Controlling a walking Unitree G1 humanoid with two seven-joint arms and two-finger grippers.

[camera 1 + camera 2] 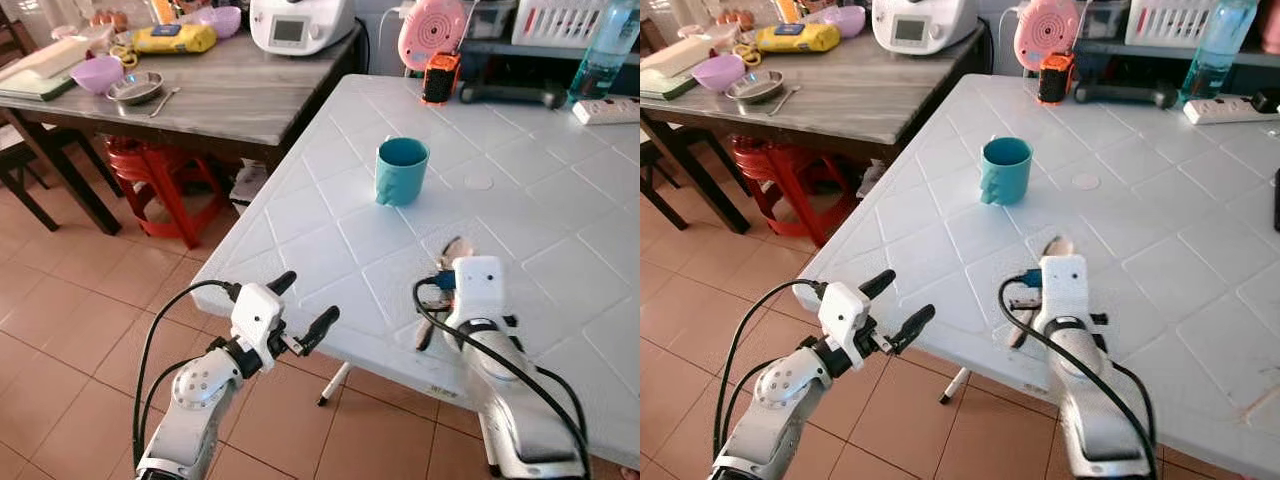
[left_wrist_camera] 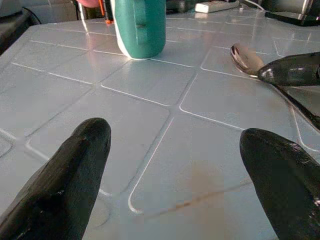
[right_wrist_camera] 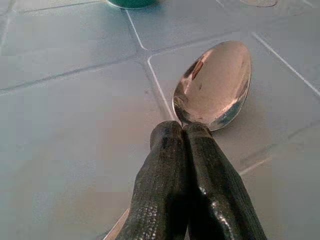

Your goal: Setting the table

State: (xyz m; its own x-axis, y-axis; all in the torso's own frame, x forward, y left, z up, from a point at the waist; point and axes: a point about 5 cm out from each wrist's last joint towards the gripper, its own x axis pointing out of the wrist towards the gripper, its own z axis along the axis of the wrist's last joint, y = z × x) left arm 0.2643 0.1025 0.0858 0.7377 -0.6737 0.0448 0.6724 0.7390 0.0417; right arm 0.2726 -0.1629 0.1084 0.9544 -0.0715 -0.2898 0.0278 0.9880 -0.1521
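Spoon point(image 3: 215, 85) pinched in my closed right end effector point(image 3: 182, 131), low over the white bench point(image 1: 300, 215); my left end effector point(image 1: 301, 310) gapes empty beside the bench's near edge.

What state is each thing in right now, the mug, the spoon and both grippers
teal mug: upright on the white table, apart from both grippers.
spoon: bowl lying on the table, neck pinched by the right gripper.
right gripper: shut on the spoon, low over the table.
left gripper: open, holding nothing, at the table's near edge.
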